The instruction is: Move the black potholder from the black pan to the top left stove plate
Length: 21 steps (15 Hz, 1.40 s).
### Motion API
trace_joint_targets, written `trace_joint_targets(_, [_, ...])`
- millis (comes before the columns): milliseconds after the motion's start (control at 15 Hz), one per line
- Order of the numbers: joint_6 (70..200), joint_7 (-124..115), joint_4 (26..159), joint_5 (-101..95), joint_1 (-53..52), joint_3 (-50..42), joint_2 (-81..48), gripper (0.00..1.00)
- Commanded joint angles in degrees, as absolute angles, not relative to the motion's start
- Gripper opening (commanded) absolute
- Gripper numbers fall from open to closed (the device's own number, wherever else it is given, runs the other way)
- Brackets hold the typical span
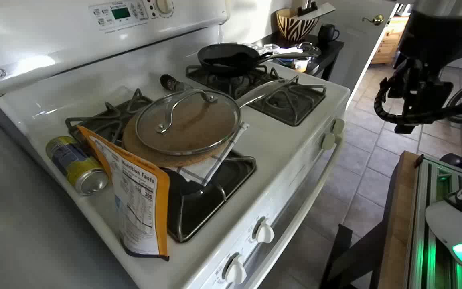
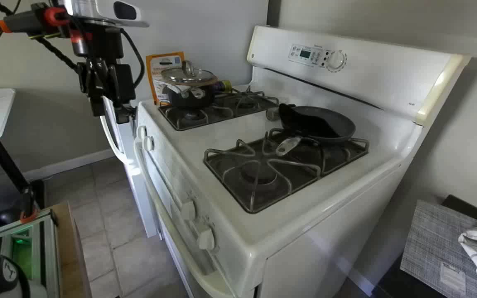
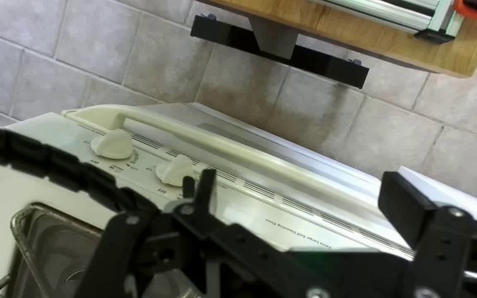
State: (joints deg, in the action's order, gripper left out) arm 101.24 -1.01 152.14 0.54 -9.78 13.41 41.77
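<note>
My fingers (image 3: 405,207) are wide apart, holding nothing. The black potholder (image 2: 304,123) is in the black pan (image 2: 336,118), so the whole move seems left.

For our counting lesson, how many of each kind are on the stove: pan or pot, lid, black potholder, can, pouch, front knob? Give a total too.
Black pan and pot: 2
Glass lid: 1
Black potholder: 1
Can: 1
Pouch: 1
Front knobs: 4
Total: 10
</note>
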Motion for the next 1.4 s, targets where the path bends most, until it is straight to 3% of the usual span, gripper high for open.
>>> trace_joint_targets(0, [101.2,-1.6,152.1,0.0,-10.7,12.6,41.6,1.0])
trace_joint_targets(667, [103.7,-3.0,152.1,0.4,-9.3,11.5,41.2,1.0])
trace_joint_targets(1333, [125.8,-0.6,146.2,-7.3,1.2,3.8,35.4,1.0])
